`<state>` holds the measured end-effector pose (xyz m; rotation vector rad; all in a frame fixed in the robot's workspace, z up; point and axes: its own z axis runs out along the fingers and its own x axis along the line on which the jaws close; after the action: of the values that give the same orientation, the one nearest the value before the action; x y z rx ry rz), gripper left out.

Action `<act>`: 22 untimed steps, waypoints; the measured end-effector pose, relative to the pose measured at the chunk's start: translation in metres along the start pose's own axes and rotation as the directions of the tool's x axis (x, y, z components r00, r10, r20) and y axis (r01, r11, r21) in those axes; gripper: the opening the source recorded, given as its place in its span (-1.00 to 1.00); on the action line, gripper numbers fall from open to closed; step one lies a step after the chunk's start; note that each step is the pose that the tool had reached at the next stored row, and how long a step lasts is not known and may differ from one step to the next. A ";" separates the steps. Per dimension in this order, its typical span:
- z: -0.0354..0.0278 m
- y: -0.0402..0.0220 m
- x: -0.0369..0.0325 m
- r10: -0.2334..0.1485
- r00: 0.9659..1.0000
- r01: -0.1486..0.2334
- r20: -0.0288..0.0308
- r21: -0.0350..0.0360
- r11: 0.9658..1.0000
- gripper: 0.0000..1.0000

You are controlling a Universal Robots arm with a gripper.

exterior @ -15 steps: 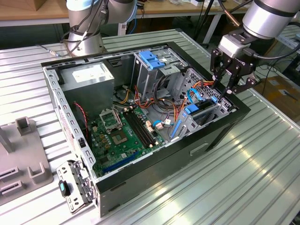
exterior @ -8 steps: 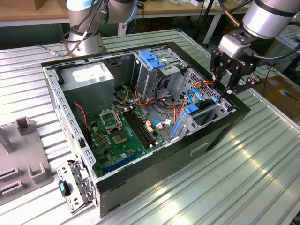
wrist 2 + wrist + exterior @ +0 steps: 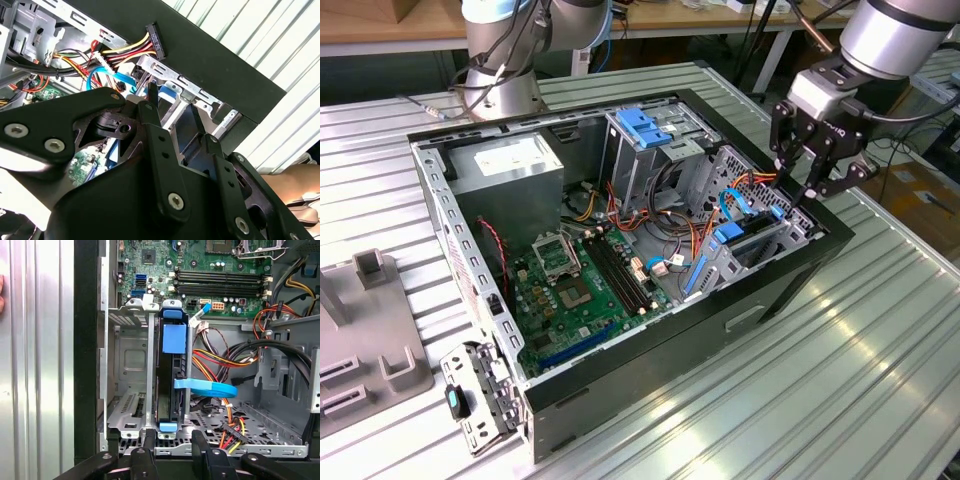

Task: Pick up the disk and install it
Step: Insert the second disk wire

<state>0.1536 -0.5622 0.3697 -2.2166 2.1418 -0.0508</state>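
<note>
Disk (image 3: 167, 380) stands on its thin edge inside the grey metal cage (image 3: 130, 365) of the open computer case (image 3: 650, 372). In the exterior view the cage is at the right of the frame, by the case's black wall. The disk is dark with a blue tab at each end. The jaws are open. Their two black fingers (image 3: 150, 439) hover a little above the disk's near end. They do not touch it. A flat blue cable (image 3: 205, 387) curls just beside the disk. The case rests on a ridged metal worktop (image 3: 840, 380).
</note>
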 end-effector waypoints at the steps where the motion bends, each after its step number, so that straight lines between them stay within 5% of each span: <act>1: -0.0005 0.0000 0.0000 0.000 1.000 0.000 0.000 0.000 1.000 -0.16; 16: -0.0030 -0.0002 -0.0001 0.000 1.000 0.000 0.000 0.000 1.000 -0.16; 22: -0.0027 -0.0046 0.0001 0.000 1.000 0.000 0.000 0.000 1.000 -0.16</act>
<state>0.1580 -0.5622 0.3726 -2.2167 2.1419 -0.0508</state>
